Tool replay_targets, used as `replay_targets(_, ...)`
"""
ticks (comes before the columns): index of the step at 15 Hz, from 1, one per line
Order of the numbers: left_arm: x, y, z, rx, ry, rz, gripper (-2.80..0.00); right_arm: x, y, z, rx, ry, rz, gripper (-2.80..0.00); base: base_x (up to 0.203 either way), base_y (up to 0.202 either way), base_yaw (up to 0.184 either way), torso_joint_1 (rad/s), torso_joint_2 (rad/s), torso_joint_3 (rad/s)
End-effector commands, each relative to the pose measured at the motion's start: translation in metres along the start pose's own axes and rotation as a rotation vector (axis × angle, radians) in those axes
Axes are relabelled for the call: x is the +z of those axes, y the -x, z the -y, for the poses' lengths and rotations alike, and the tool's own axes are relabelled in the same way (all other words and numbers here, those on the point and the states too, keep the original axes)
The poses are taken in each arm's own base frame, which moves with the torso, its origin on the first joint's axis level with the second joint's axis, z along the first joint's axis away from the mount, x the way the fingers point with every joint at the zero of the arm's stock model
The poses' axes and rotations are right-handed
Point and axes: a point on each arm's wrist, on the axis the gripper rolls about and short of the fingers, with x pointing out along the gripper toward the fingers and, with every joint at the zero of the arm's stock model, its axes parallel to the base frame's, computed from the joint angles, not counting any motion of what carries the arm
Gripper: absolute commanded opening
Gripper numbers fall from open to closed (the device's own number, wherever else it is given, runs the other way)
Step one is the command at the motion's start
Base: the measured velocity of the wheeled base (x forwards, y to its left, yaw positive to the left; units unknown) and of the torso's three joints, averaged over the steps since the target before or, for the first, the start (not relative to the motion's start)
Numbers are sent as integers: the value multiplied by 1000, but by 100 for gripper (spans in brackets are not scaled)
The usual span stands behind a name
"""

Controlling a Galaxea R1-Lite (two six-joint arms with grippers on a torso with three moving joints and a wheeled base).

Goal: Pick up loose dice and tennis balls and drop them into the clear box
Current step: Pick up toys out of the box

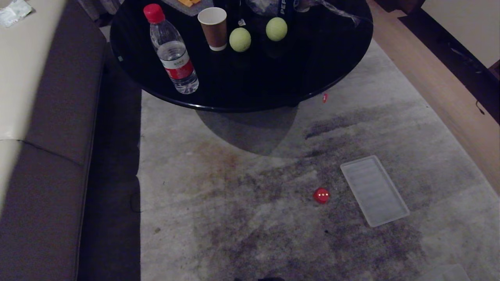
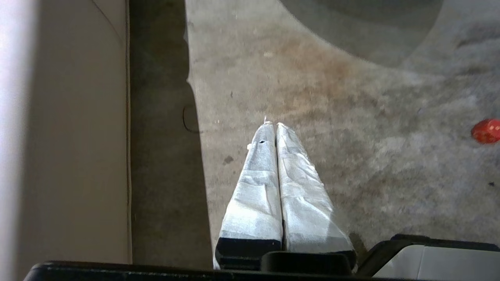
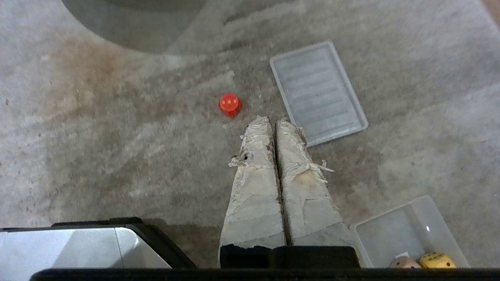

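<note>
Red die (image 1: 321, 195) on our carpet (image 1: 242, 218) beside ribbed panel (image 1: 374, 191) | tennis balls (image 1: 240, 39) on table (image 1: 250, 78) | both our grippers' fingers (image 2: 269, 156) pressed together, empty.

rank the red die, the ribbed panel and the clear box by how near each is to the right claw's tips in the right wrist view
Right claw, shut, above the rug.
1. Ribbed panel: its near edge lies just beside the tips.
2. Red die: just past the tips on the other side; close to the panel's rank, hard to separate.
3. Clear box: clearly farthest, back beside the claw's base, holding a yellow die.
</note>
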Motion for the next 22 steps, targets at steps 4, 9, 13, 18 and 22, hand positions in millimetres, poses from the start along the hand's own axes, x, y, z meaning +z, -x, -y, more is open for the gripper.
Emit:
replay_targets(4,0,0,0,0,2,-3,-280,0,0,0,1,0,0,-280,0,0,0,2,5,-193)
replay_targets(9,-1,0,0,0,4,-5,-280,0,0,0,1,0,0,-280,0,0,0,2,2,-196)
replay_targets(13,-1,0,0,0,4,-5,-280,0,0,0,1,0,0,-280,0,0,0,4,0,-198)
replay_targets(18,-1,0,0,0,4,-5,-280,0,0,0,1,0,0,-280,0,0,0,1,6,-195)
replay_targets(22,-1,0,0,0,2,-3,-280,0,0,0,8,36,2,-280,0,0,0,1,2,-147)
